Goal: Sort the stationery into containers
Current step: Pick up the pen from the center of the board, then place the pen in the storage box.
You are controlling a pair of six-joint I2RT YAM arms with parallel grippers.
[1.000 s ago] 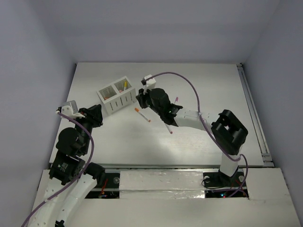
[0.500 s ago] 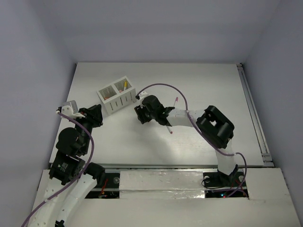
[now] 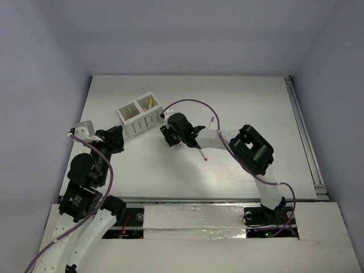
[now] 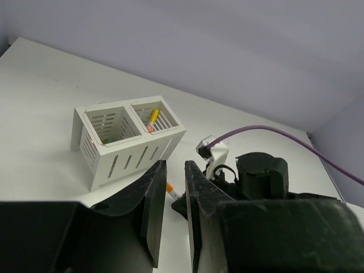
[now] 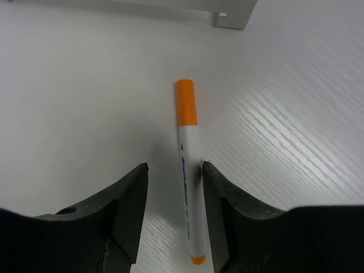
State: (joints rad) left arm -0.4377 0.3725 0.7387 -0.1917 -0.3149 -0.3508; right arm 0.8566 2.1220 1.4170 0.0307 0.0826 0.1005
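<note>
A white pen with an orange cap [image 5: 186,165] lies on the table between the jaws of my right gripper [image 5: 174,166]. The jaws are open, set low on either side of it, and the right finger touches its barrel. In the top view the right gripper [image 3: 170,135] sits just right of the white two-compartment box [image 3: 140,115]. The box [image 4: 128,142] holds a yellow-capped pen [image 4: 152,116] in its right compartment. My left gripper [image 3: 114,139] hovers left of the box, jaws nearly together and empty [image 4: 174,170]. Small orange and green things are in view in the box's left compartment.
One pen with magenta ends lies right of the right gripper, one [image 3: 211,121] end farther back and one [image 3: 201,154] nearer. The right arm's purple cable [image 3: 187,102] arcs above the wrist. Grey walls enclose the table on three sides.
My right gripper has moved down from beside the box onto the orange-capped pen and now straddles it. The left arm has not moved.
</note>
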